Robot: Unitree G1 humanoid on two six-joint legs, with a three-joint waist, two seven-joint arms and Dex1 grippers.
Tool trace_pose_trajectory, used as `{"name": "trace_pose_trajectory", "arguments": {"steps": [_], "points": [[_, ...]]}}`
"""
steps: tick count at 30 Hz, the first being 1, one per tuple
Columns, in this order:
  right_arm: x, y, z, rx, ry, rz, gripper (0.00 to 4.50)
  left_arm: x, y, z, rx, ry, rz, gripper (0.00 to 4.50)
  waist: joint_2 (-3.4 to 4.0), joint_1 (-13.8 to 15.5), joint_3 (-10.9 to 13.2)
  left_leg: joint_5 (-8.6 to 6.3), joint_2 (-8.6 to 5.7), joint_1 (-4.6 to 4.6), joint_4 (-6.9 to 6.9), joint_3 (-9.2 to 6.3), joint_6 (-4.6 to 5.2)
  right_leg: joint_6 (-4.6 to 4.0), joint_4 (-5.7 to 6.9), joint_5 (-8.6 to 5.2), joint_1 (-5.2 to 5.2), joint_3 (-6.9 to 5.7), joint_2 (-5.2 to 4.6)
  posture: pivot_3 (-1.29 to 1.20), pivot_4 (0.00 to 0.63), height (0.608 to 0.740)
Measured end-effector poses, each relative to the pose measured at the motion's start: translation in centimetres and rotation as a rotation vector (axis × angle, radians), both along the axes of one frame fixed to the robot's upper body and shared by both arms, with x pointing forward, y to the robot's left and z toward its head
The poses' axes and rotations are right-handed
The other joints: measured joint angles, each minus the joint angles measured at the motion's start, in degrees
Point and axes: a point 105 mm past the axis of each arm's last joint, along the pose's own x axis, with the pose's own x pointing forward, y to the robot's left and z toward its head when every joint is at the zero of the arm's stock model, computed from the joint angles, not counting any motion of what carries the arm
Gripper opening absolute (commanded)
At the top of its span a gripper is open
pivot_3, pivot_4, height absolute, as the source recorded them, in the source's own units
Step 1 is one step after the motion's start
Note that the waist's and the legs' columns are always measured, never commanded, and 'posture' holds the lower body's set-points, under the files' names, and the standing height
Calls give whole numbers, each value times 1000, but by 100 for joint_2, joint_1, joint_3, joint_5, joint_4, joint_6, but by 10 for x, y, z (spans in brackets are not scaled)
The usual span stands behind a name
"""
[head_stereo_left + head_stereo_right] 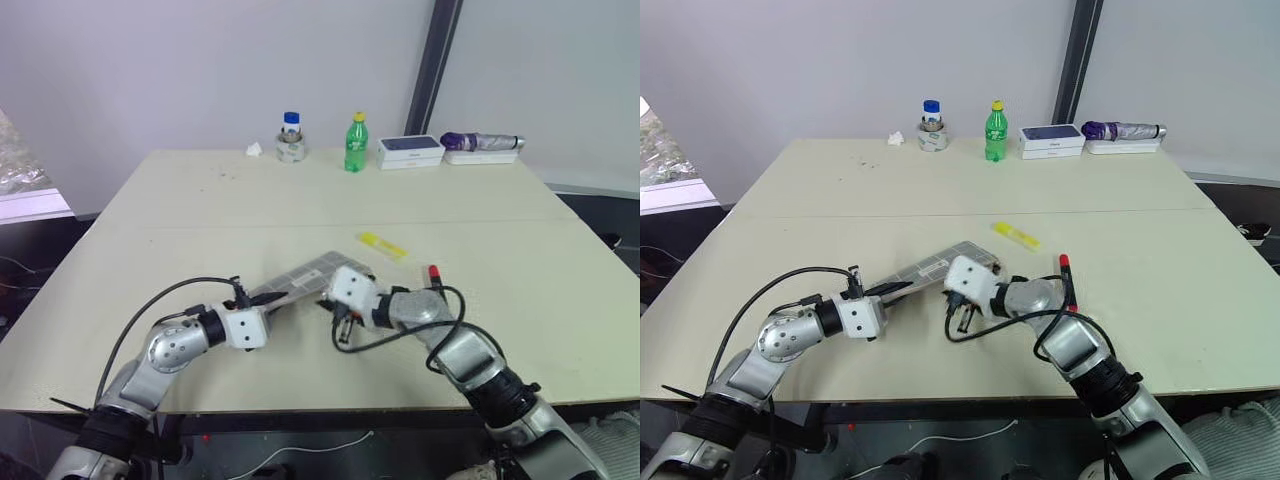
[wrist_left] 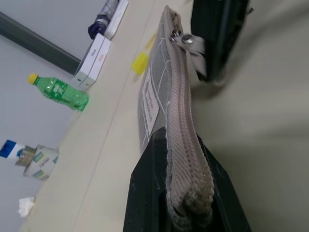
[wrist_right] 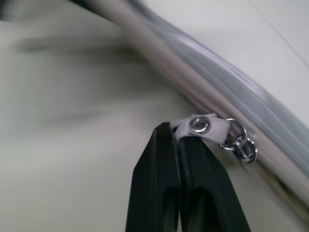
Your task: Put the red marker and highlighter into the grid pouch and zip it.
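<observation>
The grey grid pouch [image 1: 312, 274] is held up at the table's middle front. My left gripper [image 2: 179, 143] is shut on the pouch's near end. My right gripper [image 3: 177, 133] is shut on the white zipper pull tab [image 3: 203, 126], at the pouch's other end. The yellow highlighter [image 1: 383, 245] lies on the table just beyond the pouch. To the right of my right hand, the red marker [image 1: 436, 275] rests on the table, partly behind the arm's cable.
Along the far edge stand a tape roll with a blue-capped bottle [image 1: 291, 140], a green bottle [image 1: 356, 143], a white box [image 1: 410, 151] and a purple umbrella [image 1: 482, 143]. A crumpled tissue [image 1: 254, 150] lies beside the roll.
</observation>
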Motion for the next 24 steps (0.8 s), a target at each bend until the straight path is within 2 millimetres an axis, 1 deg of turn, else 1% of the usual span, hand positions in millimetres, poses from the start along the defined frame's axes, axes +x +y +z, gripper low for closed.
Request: {"name": "trace_pose_trajectory", "arguments": {"steps": [4, 8, 13, 16, 18, 20, 21, 22, 23, 24], "points": [[-10, 20, 10, -31, -84, 151, 32, 3, -3, 2, 3, -13, -1, 0, -1, 5, 0, 0, 0, 0, 2, -1, 0, 0, 0, 0, 2, -1, 0, 0, 150, 740], [-17, 32, 7, -100, -163, 282, 32, 6, -7, 5, -1, -22, -4, 0, -1, 0, 0, 0, -3, 0, 1, -1, 0, 0, 0, 0, 1, -2, 0, 0, 150, 740], [-20, 37, 4, -151, -247, 364, 32, 6, -9, 2, 10, -17, -9, 0, -1, -3, 0, 1, -2, 0, 2, -1, -1, 0, 1, 0, 1, -1, 1, 0, 150, 740], [-19, 36, 4, -166, -295, 379, 850, 7, -7, 3, 4, -20, 5, 0, -1, 1, 0, 0, -2, 0, 1, -1, -1, 0, 1, 0, 1, -2, 1, 0, 150, 740], [-20, 36, 5, -154, -305, 385, 1888, 10, -4, 5, -9, -22, 27, 0, -2, -3, 1, 0, -1, 0, 1, -1, -1, 0, 1, 0, 0, -1, 1, 0, 150, 740], [-19, 27, 6, -128, -291, 355, 2842, 11, -3, 6, -16, -26, 38, 0, -2, 22, 1, 0, -1, 0, 3, -3, -1, 0, 0, 0, 4, -3, 0, 0, 150, 740], [-18, 13, 6, -117, -273, 316, 3337, 11, -2, 7, -18, -31, 42, 0, -2, 63, 1, 0, 0, -1, 4, -4, 0, 1, -3, 0, 7, -4, -5, 0, 150, 740], [-18, -8, 3, -112, -245, 259, 3921, 11, 0, 8, -22, -37, 51, 0, -3, 123, 1, -2, 1, -2, 8, -3, 2, 1, -7, 0, 10, -4, -7, 0, 150, 740], [-16, -27, -2, -118, -212, 202, 4407, 11, 4, 7, -22, -39, 68, 0, -5, 142, 2, -3, 2, -2, 10, -1, 3, 1, -8, 0, 12, -3, -8, 0, 150, 740], [-15, -49, -6, -105, -168, 128, 4469, 11, 10, 7, -21, -44, 88, 0, -6, 154, 2, -2, 2, -3, 9, -2, 3, 1, -7, 0, 11, -4, -9, 0, 150, 740]]}}
